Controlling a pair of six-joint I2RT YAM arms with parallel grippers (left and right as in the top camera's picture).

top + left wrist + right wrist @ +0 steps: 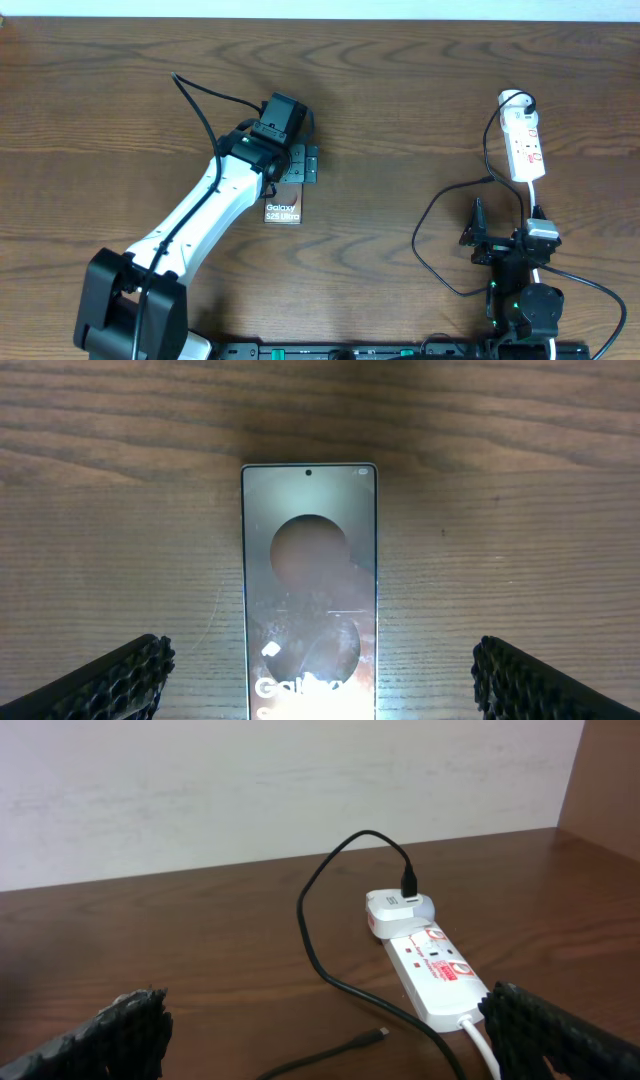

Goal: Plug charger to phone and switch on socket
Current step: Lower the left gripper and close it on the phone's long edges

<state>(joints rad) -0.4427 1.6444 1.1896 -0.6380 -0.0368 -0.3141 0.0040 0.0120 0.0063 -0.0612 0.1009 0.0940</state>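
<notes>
Left gripper (320,665) hangs spread wide over the phone (310,580), empty, one finger on each long side. Likely it is set to pin the phone, which lies flat mid-table with its lettered end toward the robot, well apart from the socket (435,970) at the right. Right gripper (325,1020) is also wide and empty, held up and facing the socket; the charger (301,910) loops from the adapter (395,910) and its tip (378,1034) lies loose just ahead of it, handy to pick up. Bare table (400,80) all round the phone gives a clear run from the right; the cable loop could snag.
</notes>
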